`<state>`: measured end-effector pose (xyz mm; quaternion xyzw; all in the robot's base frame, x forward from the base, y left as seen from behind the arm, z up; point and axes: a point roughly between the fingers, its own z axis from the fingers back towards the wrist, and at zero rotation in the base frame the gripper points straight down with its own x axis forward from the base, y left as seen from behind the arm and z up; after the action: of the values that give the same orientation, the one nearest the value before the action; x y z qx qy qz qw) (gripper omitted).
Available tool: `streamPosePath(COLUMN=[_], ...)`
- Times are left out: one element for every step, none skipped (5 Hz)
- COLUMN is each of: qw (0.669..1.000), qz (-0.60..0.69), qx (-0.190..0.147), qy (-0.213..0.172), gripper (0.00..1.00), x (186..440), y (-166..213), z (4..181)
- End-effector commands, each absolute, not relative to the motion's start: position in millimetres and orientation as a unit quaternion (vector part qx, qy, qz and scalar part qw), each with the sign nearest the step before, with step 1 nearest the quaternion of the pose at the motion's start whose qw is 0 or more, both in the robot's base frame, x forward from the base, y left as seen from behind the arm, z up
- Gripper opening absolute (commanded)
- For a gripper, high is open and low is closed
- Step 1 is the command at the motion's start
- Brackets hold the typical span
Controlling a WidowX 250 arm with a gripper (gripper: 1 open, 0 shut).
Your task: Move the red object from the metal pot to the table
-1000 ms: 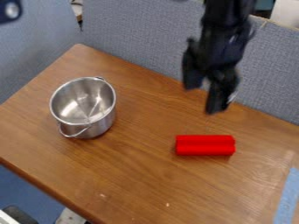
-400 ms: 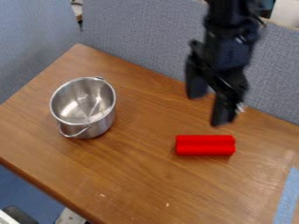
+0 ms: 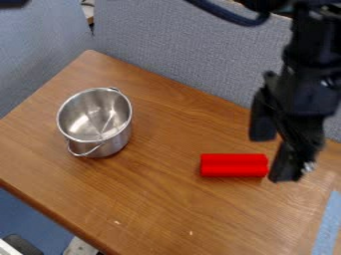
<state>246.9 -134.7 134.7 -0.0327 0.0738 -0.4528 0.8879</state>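
Plainly, lay flat on the table (image 3: 160,110): the red object (image 3: 234,164), long side running left to right, on the wood toward the right edge, well apart from the metal pot (image 3: 96,122). Sat upright on the left half of the tabletop, that pot, mouth open to the camera, shiny inside with nothing showing in it, thin wire handle folded down against the front wall. Hung over the table's right side, just beside the block's right end and a little above it: the gripper (image 3: 285,149), black, pointing straight down. Stood spread wide, its jaws, with nothing between them; one dark finger reached lower than the other, down past the block's right end, and could not be told whether touching the wood or clear of it. Gripped nothing and touched neither block nor pot. Rose out of the top of the frame, the dark arm above it. Stood behind the table a grey-blue fabric partition (image 3: 173,40), running along the far edge. Showed grain and a rounded near edge, the brown wood.
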Motion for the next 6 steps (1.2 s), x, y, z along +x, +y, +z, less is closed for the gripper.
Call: streamPosePath(qw=[0.887, 0.891, 0.851, 0.794, 0.793, 0.798], qz=[-0.457, -0.449, -0.52, -0.603, -0.605, -0.6], qx=[-0.03, -0.022, -0.008, -0.018, -0.016, -0.006], qy=[0.061, 0.067, 0.069, 0.071, 0.067, 0.061], gripper=[1.0, 1.0, 1.0, 1.0, 1.0, 1.0], x=[268, 286, 288, 282, 286, 290], y=[-113, -90, -48, -27, -13, -9], z=[146.7, 149.0, 149.4, 154.9, 151.3, 148.5])
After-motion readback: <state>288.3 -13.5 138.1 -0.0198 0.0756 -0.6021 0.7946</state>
